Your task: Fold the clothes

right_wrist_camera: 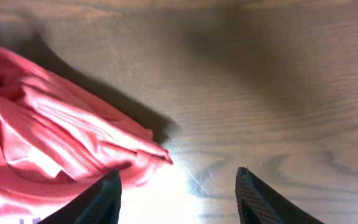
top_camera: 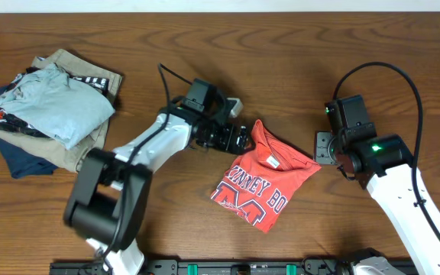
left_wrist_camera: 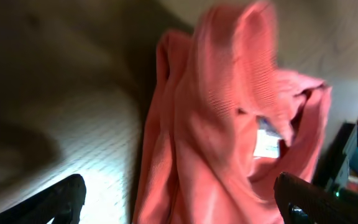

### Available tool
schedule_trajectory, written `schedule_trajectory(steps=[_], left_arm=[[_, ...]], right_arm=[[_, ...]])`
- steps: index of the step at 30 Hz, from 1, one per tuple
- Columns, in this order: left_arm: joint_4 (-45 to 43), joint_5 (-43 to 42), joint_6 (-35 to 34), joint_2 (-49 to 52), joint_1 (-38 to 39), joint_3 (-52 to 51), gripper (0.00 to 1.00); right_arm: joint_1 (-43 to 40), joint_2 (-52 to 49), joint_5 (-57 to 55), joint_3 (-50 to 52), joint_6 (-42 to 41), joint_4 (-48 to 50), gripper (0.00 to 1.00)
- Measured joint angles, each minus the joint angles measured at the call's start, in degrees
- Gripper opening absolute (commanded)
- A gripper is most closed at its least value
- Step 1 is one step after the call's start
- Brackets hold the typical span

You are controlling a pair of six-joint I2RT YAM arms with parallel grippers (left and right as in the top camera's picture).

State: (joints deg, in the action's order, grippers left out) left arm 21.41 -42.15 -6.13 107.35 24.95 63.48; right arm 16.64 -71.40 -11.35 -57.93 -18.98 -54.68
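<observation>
Coral T-shirt (top_camera: 264,179), left claw (left_wrist_camera: 179,179) at its edge, right claw (right_wrist_camera: 178,173) just beside

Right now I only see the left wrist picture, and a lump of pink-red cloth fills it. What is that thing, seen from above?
Observer: It is a coral-red T-shirt, roughly folded into a small bundle, with its lettering facing up on the wooden table.
Visitor: Is it the only clothing there?
Observer: No. A pile of folded garments, light blue on top, sits towards the table's left end.
Visitor: And the other arm?
Observer: The right gripper stands open just beside the shirt's right corner, with bare wood between its fingers.
</observation>
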Motion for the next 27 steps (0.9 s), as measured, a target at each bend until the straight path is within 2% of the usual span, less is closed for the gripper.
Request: schedule_trajectory(steps=[8, 11, 12, 16, 19, 21, 27], left_arm=[[-0.52, -6.34, -0.52, 5.51, 2.73, 1.62, 0.99], [-0.90, -7.93, -0.83, 6.45, 5.33, 2.25, 0.94], [-0.96, -7.98, -0.98, 6.58, 6.19, 2.29, 0.89], [-1.20, -6.21, -1.44, 7.34, 8.39, 2.16, 0.54], [-1.60, -4.20, -1.66, 7.87, 8.81, 1.97, 0.13], [-1.92, -3.37, -1.49, 8.59, 8.46, 1.86, 0.06], [-1.95, -3.67, -1.53, 8.63, 6.03, 1.86, 0.06]], right_arm=[[0.00, 0.00, 0.04, 0.00, 0.17, -1.03, 0.57], [0.00, 0.00, 0.07, 0.00, 0.17, -1.03, 0.57], [0.00, 0.00, 0.04, 0.00, 0.17, -1.03, 0.57], [0.00, 0.00, 0.04, 0.00, 0.17, -1.09, 0.57], [0.00, 0.00, 0.02, 0.00, 0.17, -1.33, 0.57], [0.00, 0.00, 0.00, 0.00, 0.17, -1.40, 0.57], [0.00, 0.00, -0.04, 0.00, 0.17, -1.44, 0.57]])
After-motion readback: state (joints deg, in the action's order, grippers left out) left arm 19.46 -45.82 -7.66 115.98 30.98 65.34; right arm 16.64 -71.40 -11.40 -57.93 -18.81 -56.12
